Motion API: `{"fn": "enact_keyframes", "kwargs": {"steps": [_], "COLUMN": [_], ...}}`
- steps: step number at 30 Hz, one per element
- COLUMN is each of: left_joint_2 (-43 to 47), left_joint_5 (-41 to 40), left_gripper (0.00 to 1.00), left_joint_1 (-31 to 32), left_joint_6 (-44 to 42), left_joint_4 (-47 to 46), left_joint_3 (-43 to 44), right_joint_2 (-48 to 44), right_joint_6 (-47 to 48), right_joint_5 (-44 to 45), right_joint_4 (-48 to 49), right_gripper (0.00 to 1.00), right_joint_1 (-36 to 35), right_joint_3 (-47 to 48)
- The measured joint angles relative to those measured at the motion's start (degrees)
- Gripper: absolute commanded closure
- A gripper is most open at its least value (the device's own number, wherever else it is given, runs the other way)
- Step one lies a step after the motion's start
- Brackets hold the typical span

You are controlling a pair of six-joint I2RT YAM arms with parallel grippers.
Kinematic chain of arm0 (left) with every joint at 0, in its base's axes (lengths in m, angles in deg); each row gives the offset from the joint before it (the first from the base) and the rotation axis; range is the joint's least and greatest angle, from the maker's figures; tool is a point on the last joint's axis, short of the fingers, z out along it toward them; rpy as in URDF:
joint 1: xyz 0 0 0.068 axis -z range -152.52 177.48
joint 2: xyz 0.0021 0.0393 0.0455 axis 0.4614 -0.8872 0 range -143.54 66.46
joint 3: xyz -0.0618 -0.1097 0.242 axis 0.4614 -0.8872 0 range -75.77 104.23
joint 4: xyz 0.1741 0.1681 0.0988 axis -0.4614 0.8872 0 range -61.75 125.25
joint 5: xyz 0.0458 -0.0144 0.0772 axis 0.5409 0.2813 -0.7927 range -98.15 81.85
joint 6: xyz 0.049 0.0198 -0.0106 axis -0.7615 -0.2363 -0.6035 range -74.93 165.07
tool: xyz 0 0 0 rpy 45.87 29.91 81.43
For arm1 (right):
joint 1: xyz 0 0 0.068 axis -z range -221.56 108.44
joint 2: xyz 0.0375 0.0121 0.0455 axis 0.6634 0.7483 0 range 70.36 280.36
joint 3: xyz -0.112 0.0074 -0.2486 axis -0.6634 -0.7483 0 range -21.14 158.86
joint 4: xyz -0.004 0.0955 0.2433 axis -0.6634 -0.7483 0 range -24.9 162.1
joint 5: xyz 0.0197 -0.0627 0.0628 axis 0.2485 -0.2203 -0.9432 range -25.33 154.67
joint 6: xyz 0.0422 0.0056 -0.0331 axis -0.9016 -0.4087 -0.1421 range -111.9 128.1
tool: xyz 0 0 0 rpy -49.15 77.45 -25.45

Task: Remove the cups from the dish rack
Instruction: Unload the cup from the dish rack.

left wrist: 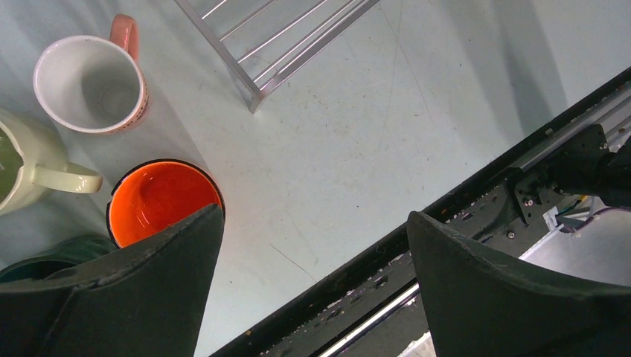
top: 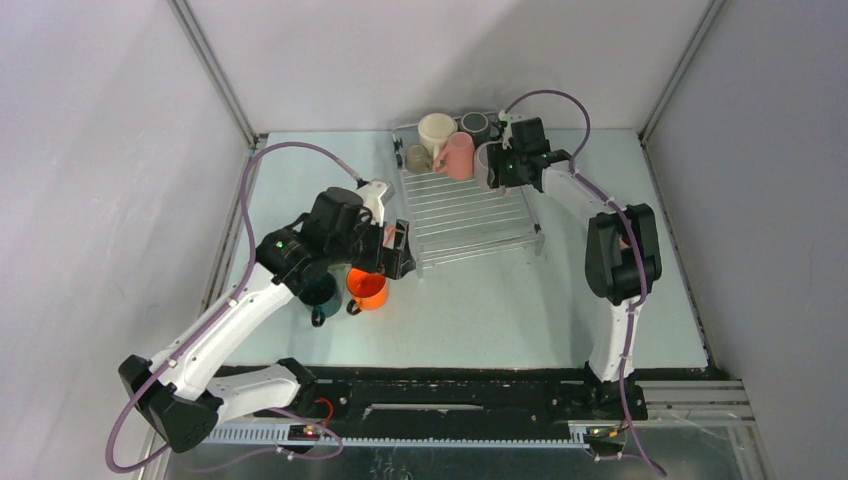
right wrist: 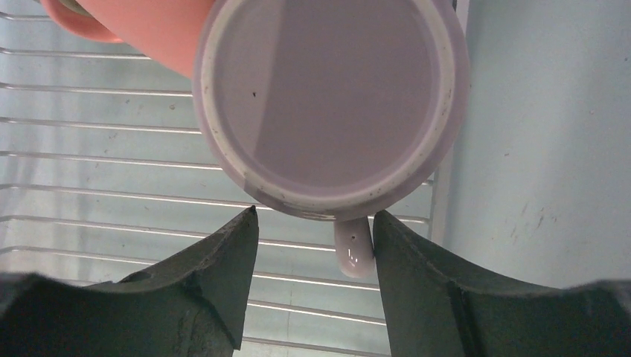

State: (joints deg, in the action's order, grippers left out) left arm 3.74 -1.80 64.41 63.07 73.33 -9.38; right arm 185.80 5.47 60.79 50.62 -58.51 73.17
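Note:
The dish rack (top: 470, 215) stands mid-table with several cups at its far end: cream (top: 436, 130), pink (top: 458, 155), dark grey (top: 474, 123), a small olive one (top: 417, 158). My right gripper (right wrist: 314, 223) hangs over the rack's back right corner. A mauve cup (right wrist: 331, 104) stands there upside down, its handle (right wrist: 353, 249) between my half-closed jaws. The handle touches the right finger (right wrist: 417, 275), with a gap to the left one. My left gripper (left wrist: 312, 245) is open and empty beside the orange cup (left wrist: 160, 201), left of the rack.
On the table by the left gripper stand a teal cup (left wrist: 45, 260), a pale green cup (left wrist: 22, 167) and a pink cup with a white inside (left wrist: 89, 82). The rack's near corner (left wrist: 257, 97) is close by. The black base rail (left wrist: 461, 216) runs along the near edge.

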Motion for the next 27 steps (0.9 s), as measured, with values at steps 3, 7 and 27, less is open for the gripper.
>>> {"fn": "enact_keyframes", "kwargs": {"steps": [3,7,27], "left_joint_2": [0.00,-0.09,-2.25], "left_joint_5": [0.09,0.11,2.60], "left_gripper": [0.00,0.00,0.00], "left_joint_1": [0.00,0.00,-0.46], "left_joint_6": [0.02,0.07,5.55], "left_joint_4": [-0.02,-0.02,-4.85], "left_joint_3": [0.00,0.00,0.00], "right_joint_2": [0.02,0.09,1.40], "right_joint_6": [-0.39,-0.63,-1.40], "right_joint_5": [0.87,1.49,3.48], "right_joint_4": [0.61,1.16,3.89], "right_gripper": [0.37,0.43,1.00], "right_joint_1": [-0.09,-0.02,0.07], "right_joint_3": [-1.03,-2.56,-4.55]}}
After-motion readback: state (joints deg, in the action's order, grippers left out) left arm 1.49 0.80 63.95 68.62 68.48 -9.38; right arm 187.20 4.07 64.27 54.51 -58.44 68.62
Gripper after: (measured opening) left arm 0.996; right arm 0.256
